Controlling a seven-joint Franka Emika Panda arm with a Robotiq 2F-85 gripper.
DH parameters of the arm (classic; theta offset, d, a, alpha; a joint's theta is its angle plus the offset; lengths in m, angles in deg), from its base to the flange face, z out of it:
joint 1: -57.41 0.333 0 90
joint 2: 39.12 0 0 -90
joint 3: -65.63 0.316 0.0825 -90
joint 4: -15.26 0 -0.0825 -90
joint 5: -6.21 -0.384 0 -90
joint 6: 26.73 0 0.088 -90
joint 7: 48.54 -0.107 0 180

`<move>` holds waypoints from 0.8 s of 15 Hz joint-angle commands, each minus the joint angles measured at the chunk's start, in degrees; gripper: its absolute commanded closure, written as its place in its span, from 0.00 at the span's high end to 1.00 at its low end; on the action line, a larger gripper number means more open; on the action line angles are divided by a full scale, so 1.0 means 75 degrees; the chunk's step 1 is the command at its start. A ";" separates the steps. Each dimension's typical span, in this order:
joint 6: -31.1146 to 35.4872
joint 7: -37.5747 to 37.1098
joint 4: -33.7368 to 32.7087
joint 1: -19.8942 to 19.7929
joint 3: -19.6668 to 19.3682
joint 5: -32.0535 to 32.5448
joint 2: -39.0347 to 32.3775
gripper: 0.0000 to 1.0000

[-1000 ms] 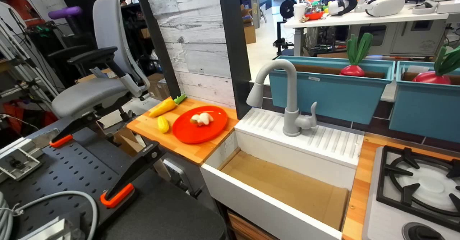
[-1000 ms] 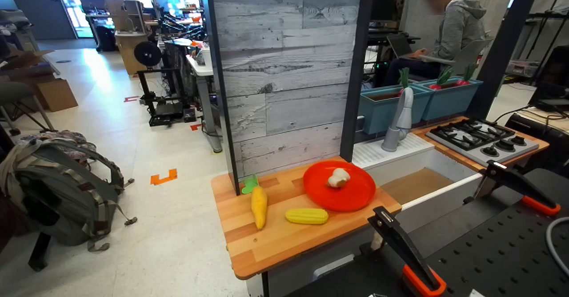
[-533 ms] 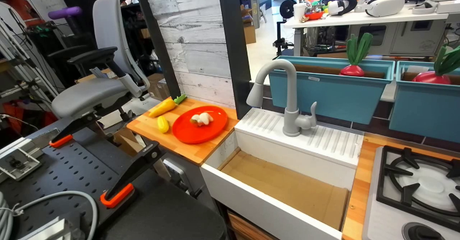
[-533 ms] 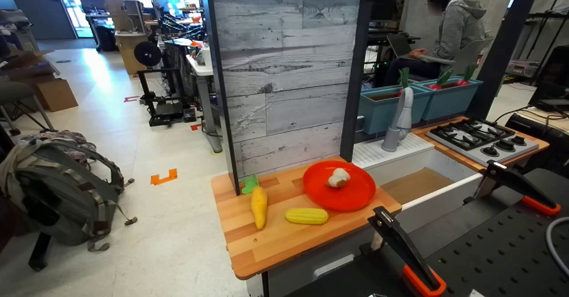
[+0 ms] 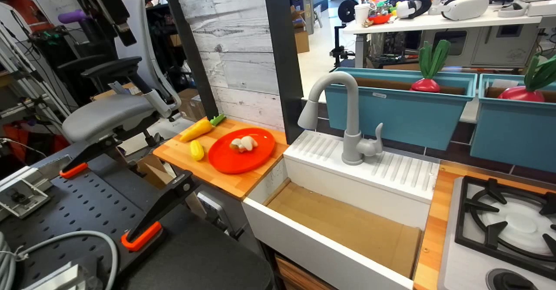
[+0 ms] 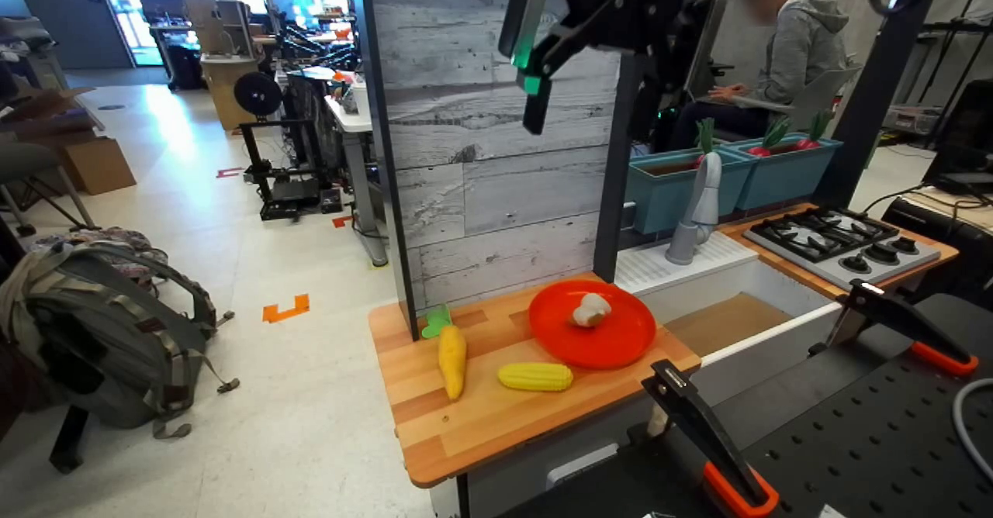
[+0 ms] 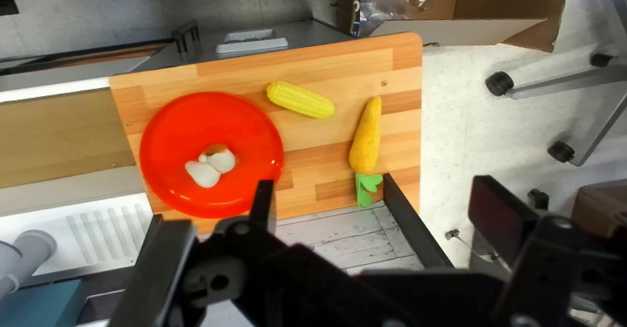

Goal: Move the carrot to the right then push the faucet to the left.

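Wrist view: my gripper hangs spread wide, well above the wooden board. There the carrot lies right of the corn, its long axis running almost straight up the view, slim tip toward the top, leafy end just beside the dark post. In an exterior view the faucet stands upright, spout arching left and down.

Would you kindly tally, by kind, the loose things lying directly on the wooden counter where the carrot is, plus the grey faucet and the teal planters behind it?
Carrot: 1
Corn cob: 1
Red plate: 1
Grey faucet: 1
Teal planters: 2
Total: 6
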 commanded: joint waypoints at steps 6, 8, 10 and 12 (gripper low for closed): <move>0.1762 -0.0527 -0.1657 0.0468 0.0000 -0.0339 -0.3232 1.00; 0.2108 -0.0801 -0.1992 0.0623 -0.0074 -0.0321 -0.3862 1.00; 0.2348 -0.1080 -0.2352 0.0859 -0.0255 -0.0231 -0.4466 1.00; 0.2516 -0.1315 -0.2694 0.1084 -0.0430 -0.0247 -0.4969 1.00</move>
